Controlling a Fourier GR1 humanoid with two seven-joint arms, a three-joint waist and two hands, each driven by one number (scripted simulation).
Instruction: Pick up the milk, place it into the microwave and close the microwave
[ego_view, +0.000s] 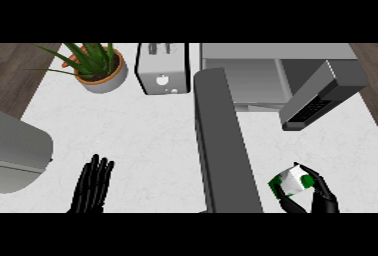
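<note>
Right hand (322, 194) fingers clamped on milk (289, 181); lift clear of counter (148, 135), carry upright past open door (221, 150) into microwave (247, 75). Left hand (92, 185) rests, fingers straight.

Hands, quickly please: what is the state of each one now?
Left hand: open, holding nothing.
Right hand: shut on the milk carton.

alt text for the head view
The right hand holds a green-and-white milk carton at lower right, beside the open door of the microwave. The left hand rests open at lower left; a toaster and potted plant stand farther back.
</note>
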